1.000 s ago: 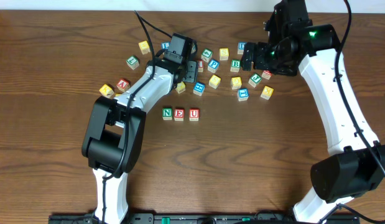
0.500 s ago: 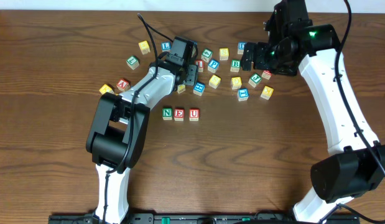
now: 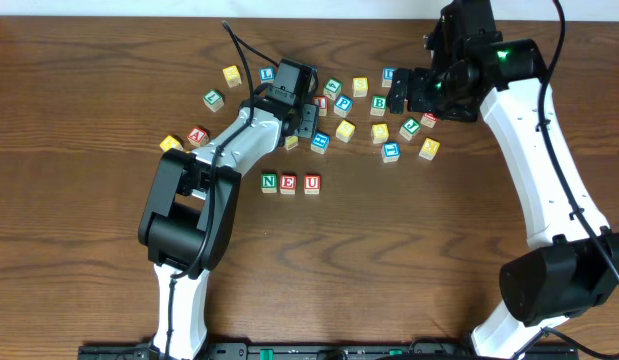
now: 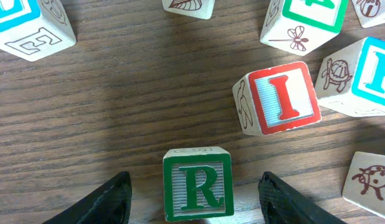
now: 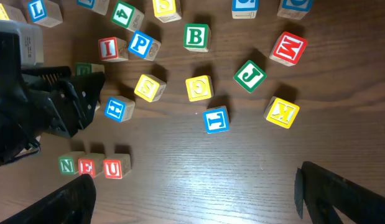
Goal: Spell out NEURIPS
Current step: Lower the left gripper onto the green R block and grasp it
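Three letters are already placed: the N block (image 3: 269, 183), E block (image 3: 288, 184) and U block (image 3: 312, 183) stand in a tight row near the middle of the table (image 3: 439, 260), on the near side of the loose scatter of blocks that lies toward the far edge. The step in hand looks like fetching the fourth letter. In the left wrist view the R block (image 4: 198, 184) sits upright on the wood between the left fingers (image 4: 111, 200); they are partly spread, one on each side, with a clear gap to the block on both, so nothing is held yet. The I block (image 4: 280, 96) lies just beyond the R and a little to one side, tilted askew; the P block (image 5: 141, 43) is right beside the I.

The right fingers (image 5: 341, 193) are spread wide and empty, hanging over the scatter toward the far right corner; they touch nothing.

The next move, as I judge it, is to close on the R squarely, lift it clear of its neighbours and set it down touching the U at the open end of the row, face up and the right way round; after that come I and P. Which yellow block bears the S I cannot tell.
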